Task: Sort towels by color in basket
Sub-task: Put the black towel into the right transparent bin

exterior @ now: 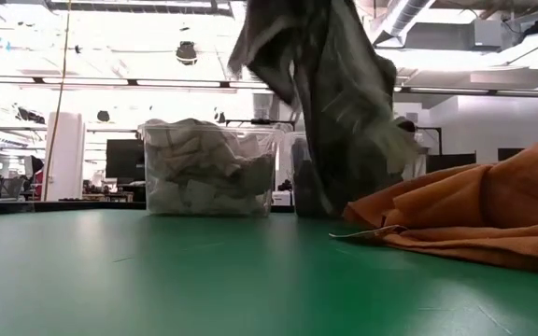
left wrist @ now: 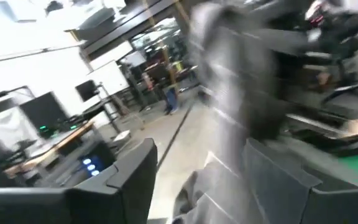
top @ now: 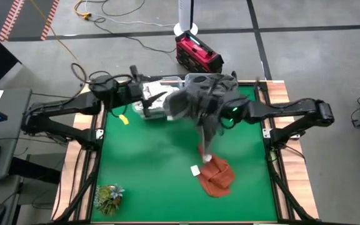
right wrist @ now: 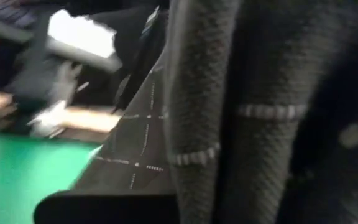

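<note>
A dark grey towel with thin light checks (top: 195, 103) (exterior: 330, 103) hangs from my right gripper (top: 212, 103) above the table's far middle, and it fills the right wrist view (right wrist: 260, 112). A rust orange towel (top: 216, 176) (exterior: 474, 205) lies crumpled flat on the green table, near the right. White towels fill a clear basket (top: 155, 105) (exterior: 208, 168) at the far edge. My left gripper (top: 147, 99) (left wrist: 197, 155) hovers open over that basket, with the grey towel (left wrist: 241, 81) blurred beyond its fingers. My right gripper holds the dark grey towel by an upper bunch (top: 208, 100), coming level from the table's right. The cloth itself hides the fingers. The towel hangs lifted in loose folds, and its lower end (top: 205, 153) reaches down close to the orange towel. Whether that end touches the table cannot be seen.
A second clear basket (top: 199, 81) (exterior: 292, 177) stands next to the first at the far edge, partly behind the hanging towel. A small green plant (top: 108, 199) sits at the near left corner. Bare green table (top: 149, 162) lies in the middle and on the left.
</note>
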You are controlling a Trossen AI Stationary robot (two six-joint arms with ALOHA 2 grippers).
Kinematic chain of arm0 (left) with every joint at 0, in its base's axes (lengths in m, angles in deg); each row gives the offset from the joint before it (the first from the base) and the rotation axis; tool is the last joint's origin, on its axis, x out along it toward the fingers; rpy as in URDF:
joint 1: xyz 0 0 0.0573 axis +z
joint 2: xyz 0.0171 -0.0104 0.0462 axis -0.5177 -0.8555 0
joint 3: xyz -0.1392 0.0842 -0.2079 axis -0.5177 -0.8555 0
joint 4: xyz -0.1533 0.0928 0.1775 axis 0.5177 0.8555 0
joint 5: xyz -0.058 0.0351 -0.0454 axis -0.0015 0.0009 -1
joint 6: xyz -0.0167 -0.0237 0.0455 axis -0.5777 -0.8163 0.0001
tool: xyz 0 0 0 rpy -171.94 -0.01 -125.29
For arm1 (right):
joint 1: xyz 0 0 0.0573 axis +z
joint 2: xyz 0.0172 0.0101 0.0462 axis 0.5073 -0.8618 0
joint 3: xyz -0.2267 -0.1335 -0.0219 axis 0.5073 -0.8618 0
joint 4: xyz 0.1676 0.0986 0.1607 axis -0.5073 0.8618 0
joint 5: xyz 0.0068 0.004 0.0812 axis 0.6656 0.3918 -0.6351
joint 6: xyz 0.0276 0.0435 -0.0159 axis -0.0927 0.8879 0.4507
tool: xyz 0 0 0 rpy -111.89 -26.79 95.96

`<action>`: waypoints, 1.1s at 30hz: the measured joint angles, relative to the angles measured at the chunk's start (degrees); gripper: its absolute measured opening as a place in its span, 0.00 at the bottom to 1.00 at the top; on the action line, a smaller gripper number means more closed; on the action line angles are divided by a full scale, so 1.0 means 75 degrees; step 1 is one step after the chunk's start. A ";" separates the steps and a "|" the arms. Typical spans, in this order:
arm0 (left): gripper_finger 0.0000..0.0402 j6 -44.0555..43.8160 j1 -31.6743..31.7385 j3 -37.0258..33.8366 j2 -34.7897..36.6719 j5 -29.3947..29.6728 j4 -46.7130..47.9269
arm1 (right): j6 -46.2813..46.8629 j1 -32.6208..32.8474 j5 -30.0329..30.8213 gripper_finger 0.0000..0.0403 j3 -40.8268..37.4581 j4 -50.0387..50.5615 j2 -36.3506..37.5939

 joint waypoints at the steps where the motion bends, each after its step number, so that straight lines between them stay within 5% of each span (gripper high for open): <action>1: 0.57 -0.0078 -0.0004 -0.0016 0.0149 -0.0142 0.0123 | -0.0215 -0.0157 -0.0006 0.10 0.0000 -0.0222 0.0166; 9: 0.51 -0.0423 -0.0082 -0.1301 0.1100 -0.0769 -0.0119 | -0.1174 -0.1974 -0.1645 0.10 0.0013 -0.3251 0.0640; 13: 0.48 -0.0790 -0.0085 -0.2333 0.1282 -0.0771 -0.1099 | -0.0984 -0.2858 -0.1772 0.10 0.0015 -0.3955 0.0457; 18: 0.45 -0.1280 -0.0085 -0.3170 0.1488 -0.0768 -0.1996 | -0.0534 -0.3390 -0.1702 0.10 0.0015 -0.1773 0.0422; 23: 0.43 -0.1563 -0.0099 -0.3815 0.1767 -0.0764 -0.2605 | -0.0388 -0.3421 -0.0785 0.10 0.0012 -0.0137 0.0483; 33: 0.43 -0.1774 -0.0099 -0.4806 0.1804 -0.0270 -0.3162 | 0.1895 -0.3637 -0.0566 0.10 -0.0004 0.3373 -0.0339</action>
